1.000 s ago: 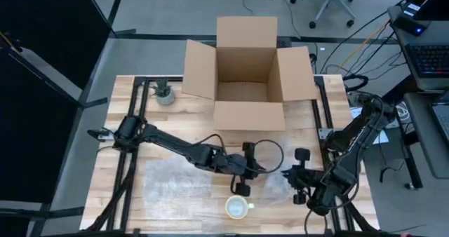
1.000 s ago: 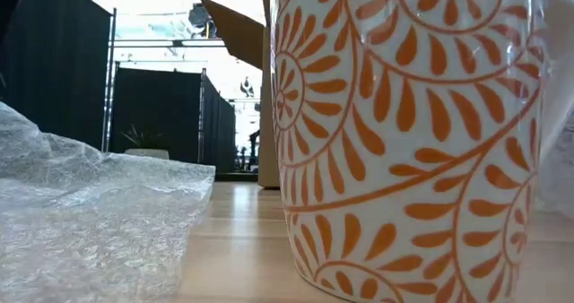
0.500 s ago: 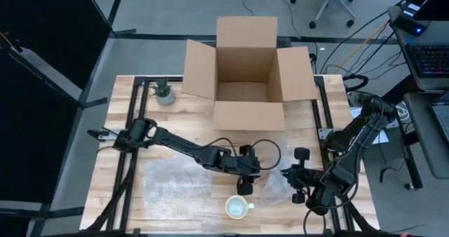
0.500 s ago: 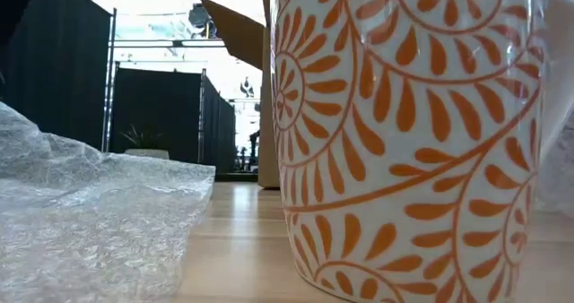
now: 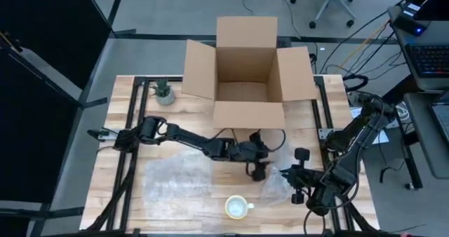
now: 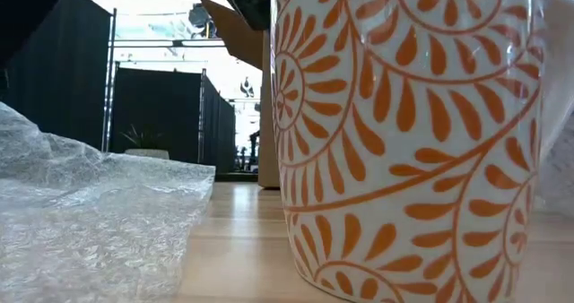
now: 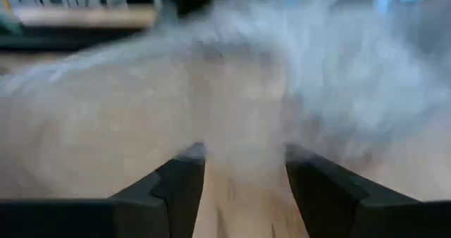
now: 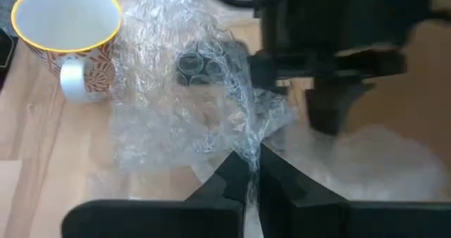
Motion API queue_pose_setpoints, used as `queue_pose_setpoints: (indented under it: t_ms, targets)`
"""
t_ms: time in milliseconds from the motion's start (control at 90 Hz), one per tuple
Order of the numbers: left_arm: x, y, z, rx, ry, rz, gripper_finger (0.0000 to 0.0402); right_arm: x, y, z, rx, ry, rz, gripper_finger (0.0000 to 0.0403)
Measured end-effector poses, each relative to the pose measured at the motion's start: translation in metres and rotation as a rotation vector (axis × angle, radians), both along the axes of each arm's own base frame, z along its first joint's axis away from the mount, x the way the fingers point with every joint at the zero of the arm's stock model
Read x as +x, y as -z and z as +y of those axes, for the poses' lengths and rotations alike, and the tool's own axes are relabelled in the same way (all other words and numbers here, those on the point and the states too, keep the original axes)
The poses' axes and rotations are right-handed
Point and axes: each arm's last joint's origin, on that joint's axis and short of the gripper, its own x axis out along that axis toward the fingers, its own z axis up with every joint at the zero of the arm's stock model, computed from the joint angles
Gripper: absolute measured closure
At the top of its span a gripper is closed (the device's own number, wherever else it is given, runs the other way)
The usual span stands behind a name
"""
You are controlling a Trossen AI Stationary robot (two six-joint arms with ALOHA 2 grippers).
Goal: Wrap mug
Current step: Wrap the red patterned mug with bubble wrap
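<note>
The white mug (image 5: pixel 238 207) with orange leaf pattern and yellow rim stands upright near the table's front edge; it fills the low view (image 6: pixel 413 142). To its right lies a crumpled piece of clear bubble wrap (image 5: pixel 276 188), with my right gripper (image 8: pixel 251 169) shut on it. My left gripper (image 5: pixel 258 171) hovers open at that piece's far left side; in the left wrist view its fingers (image 7: pixel 184 178) point at the blurred wrap (image 7: pixel 331 90). A larger bubble wrap sheet (image 5: pixel 175 181) lies flat left of the mug. My right gripper pinches a gathered, crumpled ridge of the small bubble wrap piece (image 8: pixel 243 136) between its two fingertips, reaching in from the table's right side. The wrap is drawn up at the fingers, and the rest of it spreads on the table toward the mug. Whether my left gripper touches the wrap, I cannot tell.
An open cardboard box (image 5: pixel 249 83) stands at the table's far edge. A small potted plant (image 5: pixel 163 91) sits at the far left. Bare wood shows between the box and the arms.
My left gripper has moved from just behind the mug toward the table's right and slightly toward the far edge, arriving at the small wrap piece. The mug, the wrap and my right gripper have kept still.
</note>
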Motion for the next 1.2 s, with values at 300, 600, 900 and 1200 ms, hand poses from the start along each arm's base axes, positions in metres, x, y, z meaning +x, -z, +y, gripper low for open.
queue_pose_setpoints:
  t_ms: [300,600,900,1200]
  targets:
    - [0.010,-0.034,-0.010,-0.036,0.087,-0.128,0.0215,-0.002,0.002,0.001,0.193,0.083,0.073,0.0396]
    - [0.011,-0.055,-0.035,-0.067,0.209,-0.186,0.0215,-0.012,0.003,0.005,0.337,0.175,0.122,0.0310]
    - [0.010,-0.059,-0.043,-0.073,0.232,-0.198,0.0215,-0.027,-0.006,0.007,0.462,0.165,0.191,0.0243]
    - [0.009,-0.059,-0.048,-0.075,0.243,-0.194,0.0215,-0.032,-0.005,0.005,0.434,0.174,0.206,0.0244]
